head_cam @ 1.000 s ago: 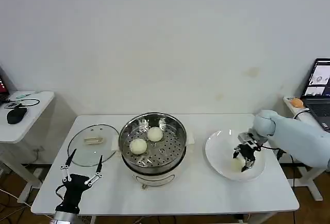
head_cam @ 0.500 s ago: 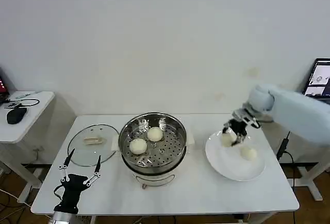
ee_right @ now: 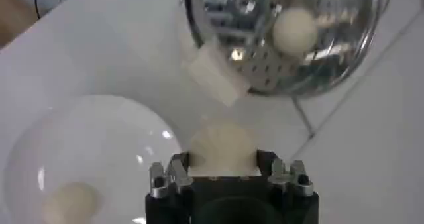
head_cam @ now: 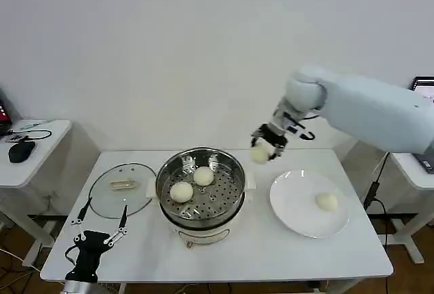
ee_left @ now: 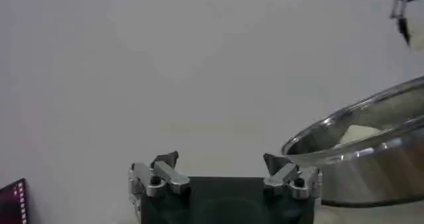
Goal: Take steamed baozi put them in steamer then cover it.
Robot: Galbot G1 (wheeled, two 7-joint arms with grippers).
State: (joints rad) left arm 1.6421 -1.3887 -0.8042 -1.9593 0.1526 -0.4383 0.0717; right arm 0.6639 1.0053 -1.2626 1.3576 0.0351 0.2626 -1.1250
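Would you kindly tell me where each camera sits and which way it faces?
Head view: on the robot's head, facing forward and down at the table; both arms show.
Left wrist view: low beside the steamer, facing its wall; left gripper open.
Right wrist view: above the table, facing down; right gripper holds a baozi.
Shared: all three show the steamer; the head and right wrist views share the plate.

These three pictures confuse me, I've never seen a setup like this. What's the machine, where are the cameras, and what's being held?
It is a two-armed robot. One camera looks down from its head; two sit on its wrists. On the white table stand a metal steamer with two buns inside, a glass lid and a plate with one bun. The right tool, raised between plate and steamer, grips a third bun. The left tool waits open near the table's front edge by the lid.
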